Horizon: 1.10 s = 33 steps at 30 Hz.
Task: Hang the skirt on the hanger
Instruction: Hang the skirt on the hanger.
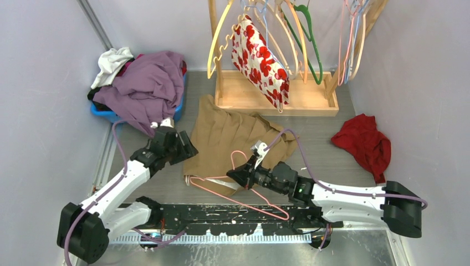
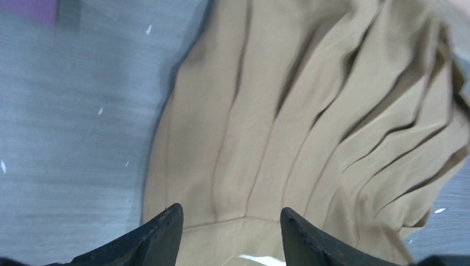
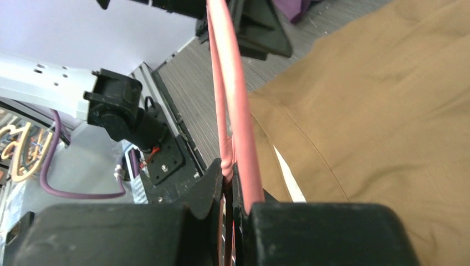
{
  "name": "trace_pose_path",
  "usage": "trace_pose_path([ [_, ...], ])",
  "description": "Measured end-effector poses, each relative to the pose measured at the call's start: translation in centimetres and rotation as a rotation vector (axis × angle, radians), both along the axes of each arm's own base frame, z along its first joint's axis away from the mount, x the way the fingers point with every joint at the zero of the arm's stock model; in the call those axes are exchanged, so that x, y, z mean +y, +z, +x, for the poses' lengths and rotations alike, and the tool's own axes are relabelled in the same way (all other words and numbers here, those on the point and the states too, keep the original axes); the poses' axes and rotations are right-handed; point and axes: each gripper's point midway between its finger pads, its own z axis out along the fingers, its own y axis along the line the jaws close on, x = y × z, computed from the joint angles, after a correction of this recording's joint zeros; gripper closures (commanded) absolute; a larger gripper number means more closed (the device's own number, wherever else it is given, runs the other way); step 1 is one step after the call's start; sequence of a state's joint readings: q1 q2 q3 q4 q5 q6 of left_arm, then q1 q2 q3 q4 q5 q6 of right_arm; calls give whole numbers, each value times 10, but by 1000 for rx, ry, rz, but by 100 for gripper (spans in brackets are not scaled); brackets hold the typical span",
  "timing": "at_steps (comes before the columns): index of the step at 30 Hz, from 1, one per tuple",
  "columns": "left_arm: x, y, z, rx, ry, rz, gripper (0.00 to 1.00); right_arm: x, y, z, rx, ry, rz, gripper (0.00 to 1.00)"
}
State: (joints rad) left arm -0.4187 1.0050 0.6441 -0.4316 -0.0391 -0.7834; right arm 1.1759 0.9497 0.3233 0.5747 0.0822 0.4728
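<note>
The skirt (image 1: 227,136) is lying flat mid-table, not yet on the hanger (image 3: 230,111), which the right gripper (image 1: 235,174) is clamping tight at the skirt's near edge while the left gripper (image 2: 230,221) is hovering spread and empty over its near left corner.

Open gap between skirt (image 1: 221,133) and red cloth (image 1: 363,144); wooden rack (image 1: 310,100) blocks behind

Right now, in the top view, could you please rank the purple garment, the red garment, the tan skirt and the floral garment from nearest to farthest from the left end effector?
From the left end effector:
1. Tan skirt, at its fingertips.
2. Purple garment, back left.
3. Floral garment, on the far rack.
4. Red garment, far right.
</note>
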Motion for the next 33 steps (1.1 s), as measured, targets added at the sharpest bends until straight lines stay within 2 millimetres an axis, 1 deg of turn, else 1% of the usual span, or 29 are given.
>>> trace_pose_path([
  [1, 1, -6, -6, 17, -1, -4, 39, -3, -3, 0, 6, -5, -15, 99],
  [3, 3, -23, -25, 73, -1, 1, 44, -11, -6, -1, 17, -17, -34, 98],
  [5, 3, -38, -48, 128, -16, 17, 57, -20, -5, -3, 22, -33, -34, 98],
  [6, 1, -41, -59, 147, -28, 22, 62, -23, -4, -3, 24, -39, -28, 98],
  [7, -1, -42, -67, 155, -39, 24, 64, -25, -4, -3, 25, -44, -25, 99],
  [9, -8, -39, -77, 151, -70, 28, 65, -29, -6, -2, 33, -58, -28, 99],
  [11, -12, -41, -87, 160, -92, 45, 65, -31, -12, 0, 42, -75, -44, 99],
  [13, -14, -46, -97, 177, -108, 77, 66, -32, -20, 2, 53, -90, -70, 99],
  [16, -11, -50, -108, 187, -118, 128, 66, -31, -28, 5, 63, -103, -89, 99],
  [21, -1, -53, -117, 188, -100, 212, 66, -30, -28, 7, 69, -116, -79, 99],
  [27, 7, -60, -115, 198, -70, 286, 66, -31, -30, 9, 74, -126, -73, 99],
  [28, 8, -61, -115, 201, -68, 296, 67, -31, -30, 9, 73, -128, -73, 99],
  [32, 7, -67, -111, 207, -65, 320, 77, -32, -30, 10, 74, -135, -72, 99],
  [33, 5, -68, -110, 203, -65, 318, 78, -33, -30, 11, 75, -137, -73, 99],
])
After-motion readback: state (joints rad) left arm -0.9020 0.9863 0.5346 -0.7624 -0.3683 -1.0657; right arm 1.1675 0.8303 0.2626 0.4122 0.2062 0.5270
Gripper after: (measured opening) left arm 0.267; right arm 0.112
